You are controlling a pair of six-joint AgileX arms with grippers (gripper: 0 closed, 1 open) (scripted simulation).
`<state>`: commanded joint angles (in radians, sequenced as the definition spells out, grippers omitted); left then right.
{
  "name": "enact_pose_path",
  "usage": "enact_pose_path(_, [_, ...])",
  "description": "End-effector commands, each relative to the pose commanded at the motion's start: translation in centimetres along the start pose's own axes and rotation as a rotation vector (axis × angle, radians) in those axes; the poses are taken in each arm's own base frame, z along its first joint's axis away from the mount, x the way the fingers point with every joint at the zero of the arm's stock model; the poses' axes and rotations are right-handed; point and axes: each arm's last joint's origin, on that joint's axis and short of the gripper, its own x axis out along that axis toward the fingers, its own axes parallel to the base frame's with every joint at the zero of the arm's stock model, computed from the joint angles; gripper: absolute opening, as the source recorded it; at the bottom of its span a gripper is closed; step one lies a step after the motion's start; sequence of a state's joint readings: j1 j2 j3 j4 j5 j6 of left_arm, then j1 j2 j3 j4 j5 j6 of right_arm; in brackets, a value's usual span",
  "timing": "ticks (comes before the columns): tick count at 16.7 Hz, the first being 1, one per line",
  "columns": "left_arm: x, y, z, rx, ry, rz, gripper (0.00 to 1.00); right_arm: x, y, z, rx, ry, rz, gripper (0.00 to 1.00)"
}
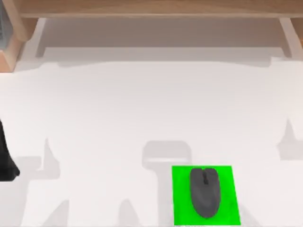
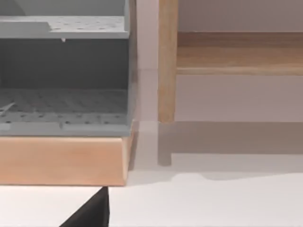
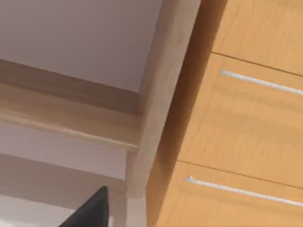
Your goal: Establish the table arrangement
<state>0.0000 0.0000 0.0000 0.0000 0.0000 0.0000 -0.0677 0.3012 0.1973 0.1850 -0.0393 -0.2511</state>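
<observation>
On my table point(image 1: 118, 109) a mouse point(image 1: 205, 192) lies on a pad point(image 1: 227, 208) near the front edge, right of centre. A wooden frame point(image 1: 156, 9) runs along the back edge, with a rack point(image 2: 64, 71) at its left end.

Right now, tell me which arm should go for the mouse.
Right arm, probably. The mouse lies on the green pad toward the table's right near edge, while the left arm sits at the far left edge.
</observation>
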Motion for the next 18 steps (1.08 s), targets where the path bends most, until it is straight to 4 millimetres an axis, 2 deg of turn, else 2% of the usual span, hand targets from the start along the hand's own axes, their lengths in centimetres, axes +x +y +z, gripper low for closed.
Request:
enact_pose_path(3, [0.0,0.0,0.0,0.000,0.000,0.000,1.00,-1.6,1.3,-3.2,0.160,0.035,0.022,1.00])
enact_pose_path(6, [0.0,0.0,0.0,0.000,0.000,0.000,1.00,-2.1,2.0,-5.3,0.250,0.072,0.036,1.00])
enact_pose_path(14, [0.0,0.0,0.2,0.000,0.001,-0.003,1.00,-2.1,2.1,-5.5,0.261,0.077,0.037,1.00])
enact_pose_path(16, [0.1,-0.2,1.5,-0.001,0.008,-0.012,1.00,-2.1,2.1,-5.5,0.261,0.077,0.037,1.00])
enact_pose_path(18, [0.3,-0.5,3.9,-0.001,0.015,-0.022,1.00,-2.1,2.1,-5.5,0.261,0.077,0.037,1.00])
